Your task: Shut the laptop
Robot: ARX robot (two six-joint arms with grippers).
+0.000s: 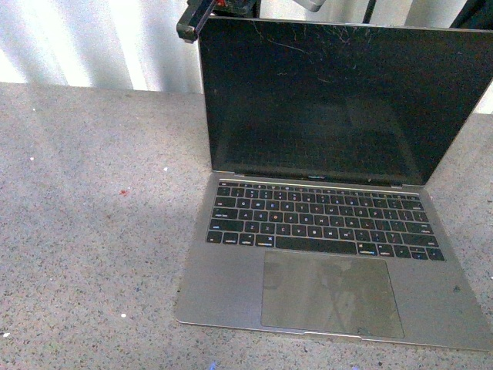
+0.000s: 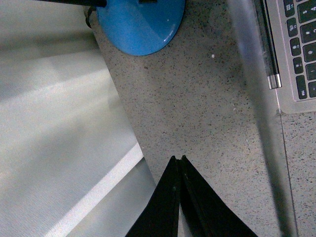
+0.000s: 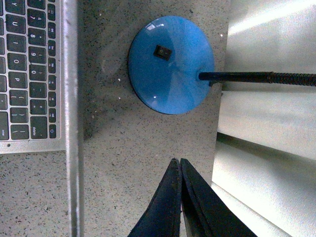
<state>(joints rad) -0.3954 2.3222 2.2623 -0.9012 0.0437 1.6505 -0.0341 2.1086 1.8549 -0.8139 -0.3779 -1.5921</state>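
Both sets of jaws are pinched shut on nothing, just behind the upright screen [image 1: 323, 100] of the laptop [image 1: 323, 223] sitting open on the worktop [image 1: 92, 231], so I reckon they're meant to push, not grab.

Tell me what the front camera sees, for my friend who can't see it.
An open silver-grey laptop sits on a speckled grey table, its black screen scratched and dark. The black left pincer pokes out at the lid's top left corner.
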